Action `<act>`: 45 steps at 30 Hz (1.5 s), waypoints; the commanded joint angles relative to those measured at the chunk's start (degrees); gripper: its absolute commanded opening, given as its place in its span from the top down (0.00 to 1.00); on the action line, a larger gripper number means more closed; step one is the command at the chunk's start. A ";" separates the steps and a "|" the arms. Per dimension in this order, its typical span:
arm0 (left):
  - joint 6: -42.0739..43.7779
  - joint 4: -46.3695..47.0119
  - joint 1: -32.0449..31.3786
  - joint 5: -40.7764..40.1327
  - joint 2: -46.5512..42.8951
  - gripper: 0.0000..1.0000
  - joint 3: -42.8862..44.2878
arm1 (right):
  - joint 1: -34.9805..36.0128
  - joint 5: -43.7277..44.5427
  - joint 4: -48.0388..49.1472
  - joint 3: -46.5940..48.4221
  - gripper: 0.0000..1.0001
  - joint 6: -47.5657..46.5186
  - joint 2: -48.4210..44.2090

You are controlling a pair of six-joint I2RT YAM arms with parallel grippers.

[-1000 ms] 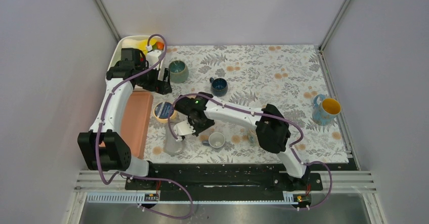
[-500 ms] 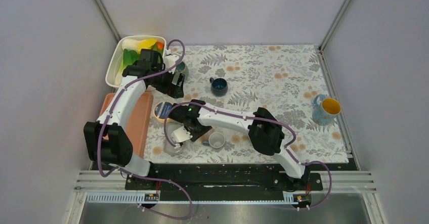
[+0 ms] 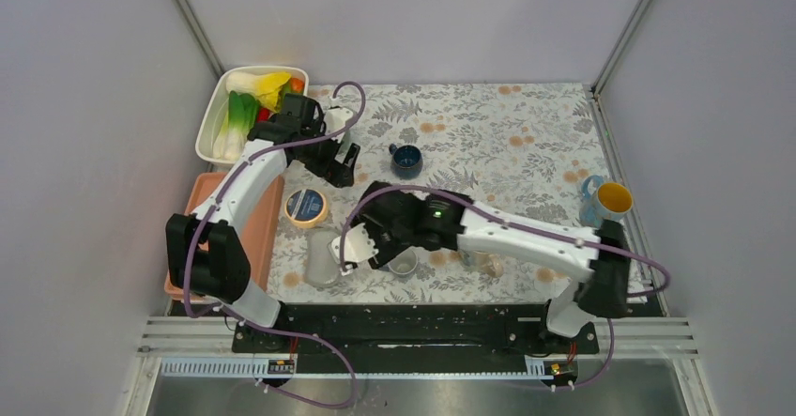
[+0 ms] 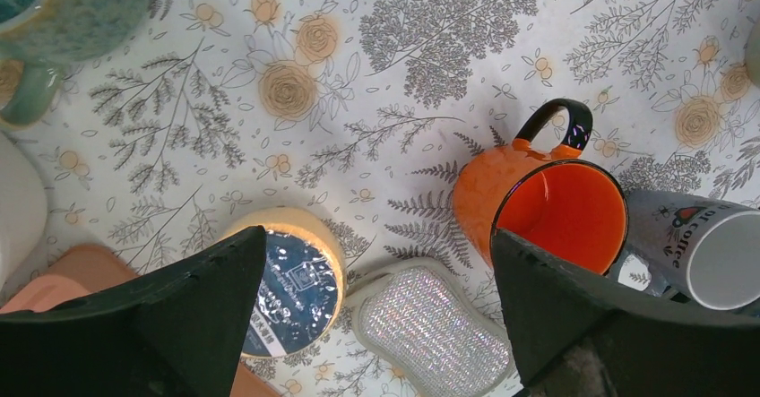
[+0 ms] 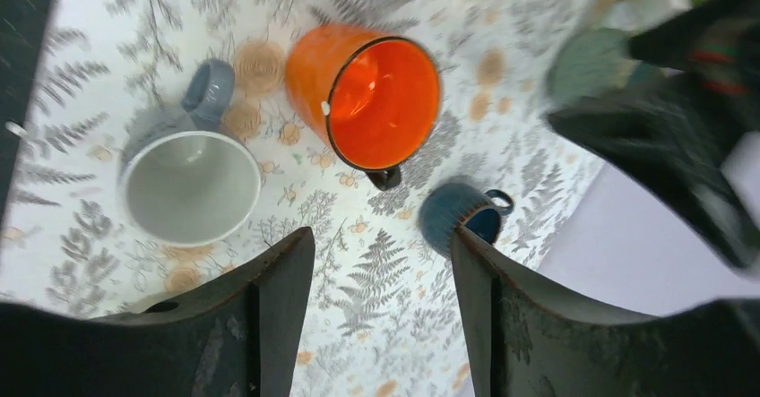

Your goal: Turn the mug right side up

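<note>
Right gripper [image 5: 381, 236] is spread wide with nothing between the fingers, hanging over the orange mug [image 5: 367, 101] and looking down at it on a clear slant. The mug sits on the floral cloth [image 5: 90, 21], toward the near edge and left of centre. As far as I can tell it's mouth up, with the handle pointing at the blue mug [image 5: 462, 213]. On the overhead cam it's hidden under the right arm, so I'm going off the two wrist views only.

So my read is the flip itself is basically done, and what's left is getting the arm clear without wrecking it. Tips for that:
- Go straight up first and only then swing away. The fingers are already well above the rim, so that's just to be safe.
- Watch the grey mug [image 5: 188, 186]. It's just beside the orange one, with only a thin gap in the right wrist view, and a nudge to either could knock them together.
- No reason to close the fingers on the way out.

Left gripper [image 4: 376, 236] is open and empty too. It hovers further back over the cloth, with the orange mug and a glittery pad [image 4: 430, 330] in its view. It's close to the action, so I'd leave it parked.
</note>
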 commanded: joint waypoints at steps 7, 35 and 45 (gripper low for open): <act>3.29 8.97 -10.58 -10.94 2.52 0.05 -7.83 | -7.48 -15.47 15.21 -18.11 0.33 27.15 -26.68; 8.05 12.08 -3.24 -21.24 5.41 0.96 -11.08 | -44.80 3.28 26.20 -35.05 0.32 61.72 -41.89; 4.29 11.65 3.03 -11.07 1.46 0.20 -6.43 | -51.17 2.51 25.90 -36.54 0.26 65.60 -44.30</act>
